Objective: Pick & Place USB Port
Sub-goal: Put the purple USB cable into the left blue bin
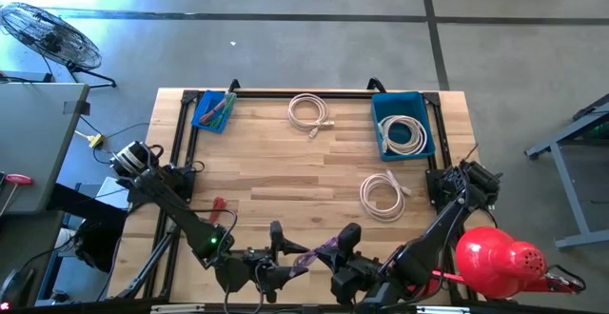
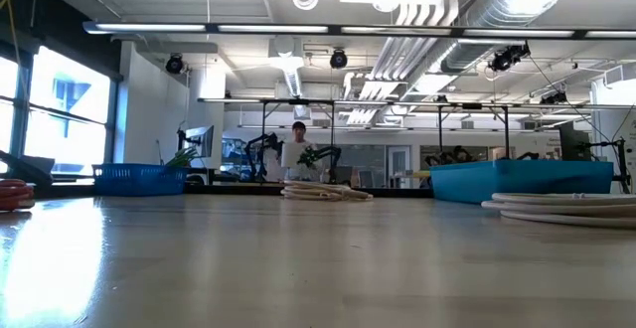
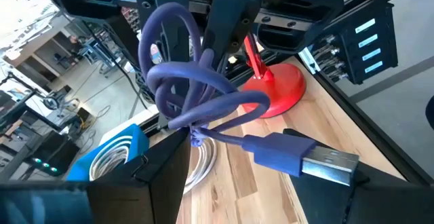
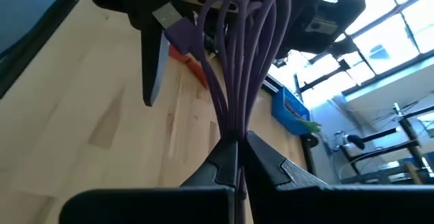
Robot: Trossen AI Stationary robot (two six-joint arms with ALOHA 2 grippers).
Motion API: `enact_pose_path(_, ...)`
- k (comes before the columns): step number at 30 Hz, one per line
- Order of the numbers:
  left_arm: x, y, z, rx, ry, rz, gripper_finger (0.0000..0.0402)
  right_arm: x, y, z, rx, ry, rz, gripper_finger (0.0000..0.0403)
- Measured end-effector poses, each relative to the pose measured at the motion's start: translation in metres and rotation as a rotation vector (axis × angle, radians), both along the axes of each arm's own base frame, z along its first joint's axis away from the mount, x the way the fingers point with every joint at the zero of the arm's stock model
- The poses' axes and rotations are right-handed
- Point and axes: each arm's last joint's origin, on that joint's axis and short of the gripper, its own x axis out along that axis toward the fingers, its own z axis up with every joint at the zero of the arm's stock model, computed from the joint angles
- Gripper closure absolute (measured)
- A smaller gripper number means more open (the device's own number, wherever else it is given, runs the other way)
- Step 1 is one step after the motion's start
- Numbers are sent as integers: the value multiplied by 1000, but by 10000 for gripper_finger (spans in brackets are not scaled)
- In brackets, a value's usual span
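Wooden counter (image 1: 285,176) at frame bottom: right fingers (image 4: 237,157) pinched shut on floppy, light purple USB cable (image 4: 241,61). Left fingers (image 3: 271,176) were spread around its stiff plug (image 3: 305,157), probably the best hold.

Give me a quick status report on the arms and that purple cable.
Right gripper shut on purple USB cable, near table edge. Left gripper jaws open around its plug end. Nothing in the way.
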Motion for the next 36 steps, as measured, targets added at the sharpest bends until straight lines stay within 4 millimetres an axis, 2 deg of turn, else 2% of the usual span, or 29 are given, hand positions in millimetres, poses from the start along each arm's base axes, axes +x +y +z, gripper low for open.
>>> enact_pose_path(10,0,1,0,9,-1,27,174,9,-8,0,45,17,3,402)
enact_pose_path(15,0,3,1,24,-18,111,174,11,-8,1,59,17,19,402)
enact_pose_path(20,3,7,1,12,-14,88,174,14,-7,2,79,24,61,402)
enact_pose_path(26,7,10,1,9,-9,82,183,21,-16,1,85,38,51,403)
enact_pose_path(30,6,10,0,17,-6,86,233,22,-19,0,110,57,49,403)
enact_pose_path(35,5,11,-2,35,14,102,356,26,-24,-3,183,105,70,391)
enact_pose_path(36,5,11,-3,37,15,111,368,26,-24,-3,186,112,72,385)
